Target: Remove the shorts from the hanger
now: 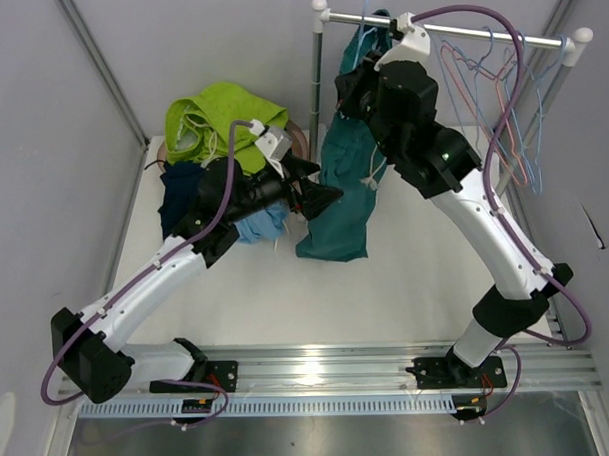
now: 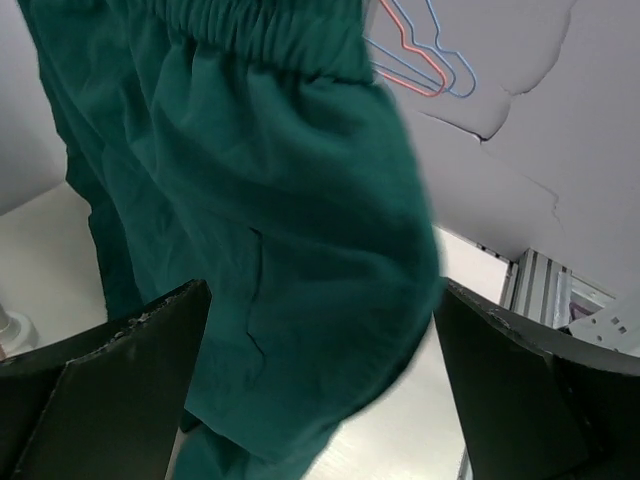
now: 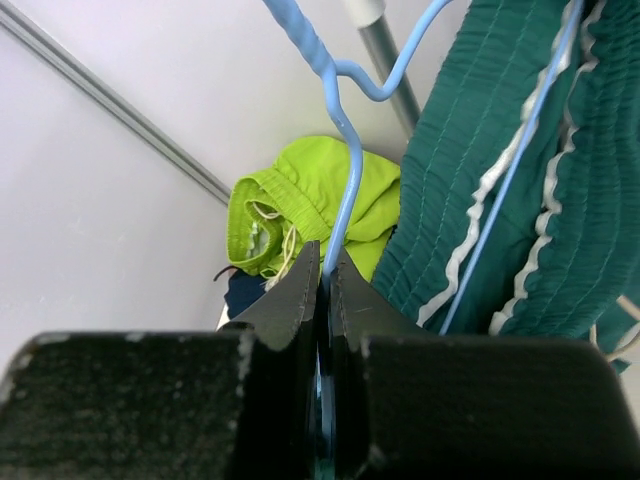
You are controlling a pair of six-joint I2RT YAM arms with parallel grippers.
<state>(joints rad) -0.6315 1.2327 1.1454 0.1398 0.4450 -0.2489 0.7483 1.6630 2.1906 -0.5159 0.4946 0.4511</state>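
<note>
**Grey-walled booth around a white counter**

Plain pale grey wall panels (image 1: pixel 40 97) close in the left, back and right sides. A thin grey metal strip (image 1: pixel 104 70) runs diagonally up the left corner. The flat white counter (image 1: pixel 277 289) ends at a silver aluminium track (image 1: pixel 319 368) that catches bright glare. A chrome clothes rail (image 1: pixel 458 30) with white ball ends stands at the back right.

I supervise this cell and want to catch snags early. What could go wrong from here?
The right gripper pinches only the thin wire of the blue hanger, so it may slip or twist under a pull. The left gripper is open at the teal shorts; closing could catch just a loose fold.
</note>
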